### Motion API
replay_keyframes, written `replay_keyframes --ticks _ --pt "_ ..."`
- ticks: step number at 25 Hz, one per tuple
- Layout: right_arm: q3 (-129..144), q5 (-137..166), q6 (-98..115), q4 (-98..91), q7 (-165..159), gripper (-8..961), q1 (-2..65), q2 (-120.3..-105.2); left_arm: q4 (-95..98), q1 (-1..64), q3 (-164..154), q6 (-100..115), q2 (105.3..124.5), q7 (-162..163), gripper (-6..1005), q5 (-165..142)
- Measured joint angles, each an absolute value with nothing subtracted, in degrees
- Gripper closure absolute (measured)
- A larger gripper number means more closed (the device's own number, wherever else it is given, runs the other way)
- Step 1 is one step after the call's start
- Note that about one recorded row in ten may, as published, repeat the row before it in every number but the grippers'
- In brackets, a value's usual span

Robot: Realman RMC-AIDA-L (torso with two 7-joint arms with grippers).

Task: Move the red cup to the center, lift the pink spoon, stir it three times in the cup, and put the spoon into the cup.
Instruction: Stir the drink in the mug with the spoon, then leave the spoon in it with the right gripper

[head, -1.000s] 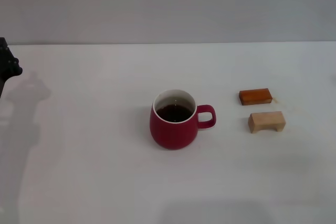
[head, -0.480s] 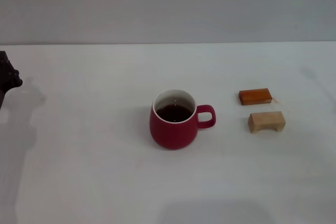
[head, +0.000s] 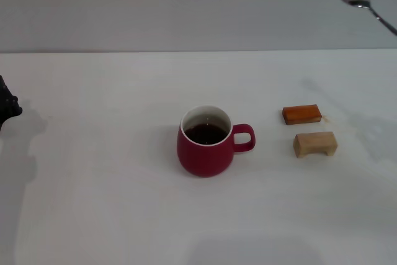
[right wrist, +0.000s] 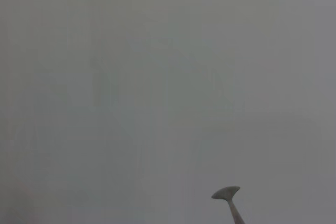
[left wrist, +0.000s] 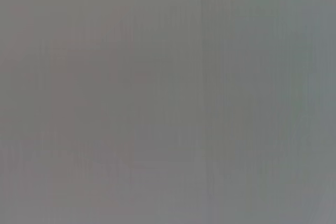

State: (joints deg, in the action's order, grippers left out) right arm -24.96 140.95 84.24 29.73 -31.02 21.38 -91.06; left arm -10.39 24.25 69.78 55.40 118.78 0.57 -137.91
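- Sits at the centre of the white table [head: 93,215]: rounded dark-red ceramic mug, the red cup [head: 205,150], handle toward 3 o'clock, dark liquid inside, no spoon in it yet.
- Lie near, toward 3 o'clock: pale wooden block [head: 315,144] and orange-brown block [head: 302,114].
- Newly enters at 1 o'clock, aloft: grey metal bowl and neck of the pink spoon [head: 360,1]; handle and right gripper out of sight, but that gripper holds the spoon. Stirring likely comes next.
- Retreats at 9 o'clock: left gripper [head: 7,105], barely in view; cannot tell clenched or released.

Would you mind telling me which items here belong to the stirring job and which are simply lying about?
Belongs to the job:
- red cup, holding dark liquid, mid-table
- pink spoon: only its metal bowl and neck show, up in the air at the right edge

Just lying about:
- orange-brown block, right of the cup
- pale wooden block, just in front of it
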Motion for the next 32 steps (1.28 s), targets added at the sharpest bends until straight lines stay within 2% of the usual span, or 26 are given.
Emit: replay_keyframes --ticks 11,17,18,23,25,29,32 --pt "-35.2 153.3 77.5 35.9 -31.3 805 19.1 -90.24 -11.1 24.0 69.4 55.2 118.87 0.7 1001 -137.9" --pt "-48.4 166.7 64.4 48.2 -29.4 805 12.6 -91.08 -11.2 24.1 69.3 55.2 118.83 0.7 1001 -137.9" --pt "-50.0 167.2 59.2 55.2 -25.9 805 10.1 -90.86 -11.2 24.0 69.3 55.2 118.79 0.7 1001 -137.9" --pt "-52.0 167.2 50.6 67.7 -21.5 805 5.8 -89.79 -11.1 23.9 69.3 55.3 118.66 0.7 1001 -137.9" --pt "-52.4 167.3 48.6 69.5 -20.9 805 5.2 -89.94 -11.1 23.9 69.3 55.4 118.66 0.7 1001 -138.0" --pt "-54.5 167.3 36.5 78.1 -19.1 805 4.1 -91.66 -11.0 23.7 69.4 55.5 118.57 0.7 1001 -138.0" --pt "-54.8 167.3 32.2 80.9 -19.0 805 4.1 -91.87 -11.0 23.7 69.4 55.5 118.52 0.7 1001 -138.0"
